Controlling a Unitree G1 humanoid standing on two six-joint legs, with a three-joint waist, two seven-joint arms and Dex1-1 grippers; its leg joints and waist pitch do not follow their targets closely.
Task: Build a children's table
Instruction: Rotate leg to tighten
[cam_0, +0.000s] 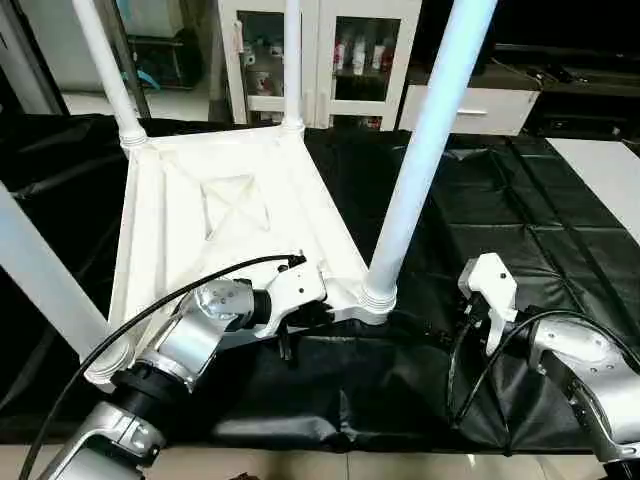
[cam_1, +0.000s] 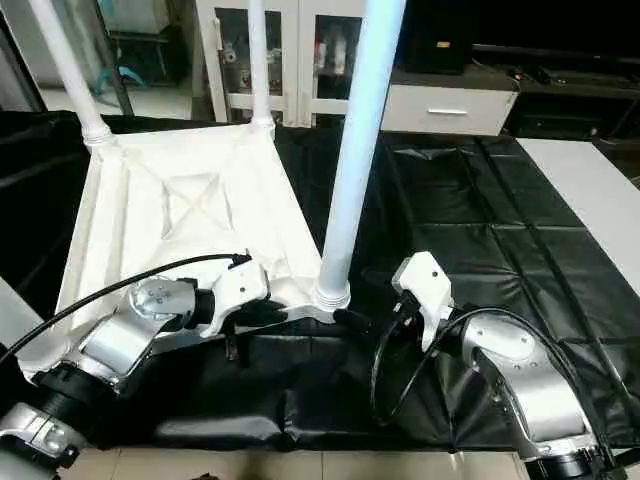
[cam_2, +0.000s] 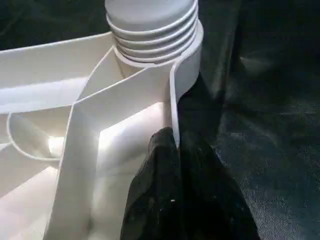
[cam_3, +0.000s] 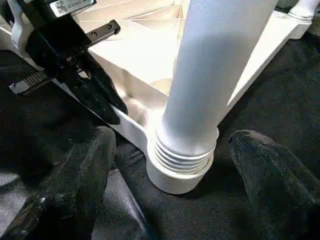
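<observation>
We see the tabletop (cam_0: 235, 215) lying underside up on the black sheet (cam_0: 520, 220), left of centre in the head views, with its legs (cam_0: 425, 150) cut off by the top edge. In the left wrist view, the left gripper (cam_2: 175, 185) has its fingers pinched on the tabletop's rim wall beside the threaded corner socket (cam_2: 155, 35). In its own wrist view, the right gripper (cam_3: 172, 170) stands spread wide, one finger either side of that leg's base, touching neither.
</observation>
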